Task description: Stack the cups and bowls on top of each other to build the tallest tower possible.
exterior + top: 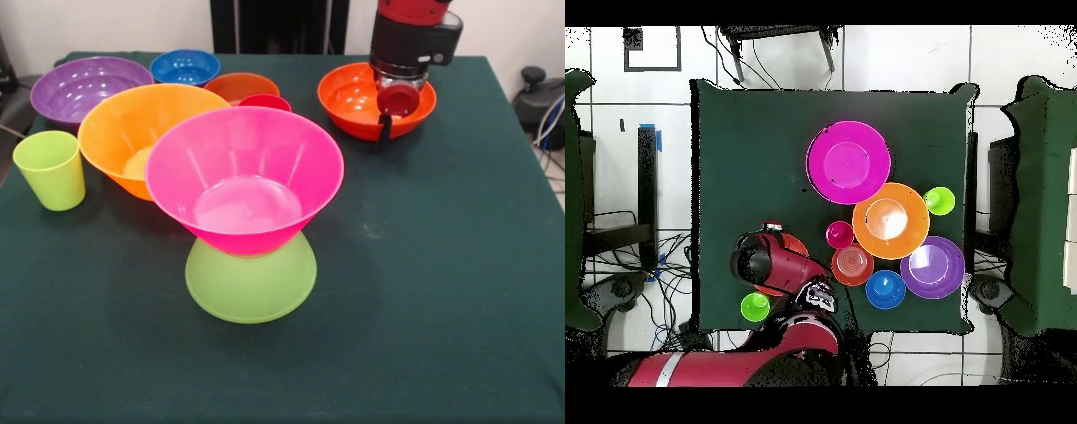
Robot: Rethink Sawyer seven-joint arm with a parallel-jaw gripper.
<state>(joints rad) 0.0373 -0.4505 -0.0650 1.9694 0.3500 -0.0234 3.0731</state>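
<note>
Green cloth [459, 265]: claw [388, 124] over med orange bowl [353, 102].

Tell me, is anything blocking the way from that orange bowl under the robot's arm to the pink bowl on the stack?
Nothing visible does. The orange bowl sits under the gripper, and only bare green cloth lies between it and the pink bowl, which is empty. The red-pink cup stands beside that path.

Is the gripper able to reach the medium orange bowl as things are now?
Probably yes. The gripper hangs right at the medium orange bowl, astride its rim, and nothing lies between them. The other bowls stand apart to one side.
</note>
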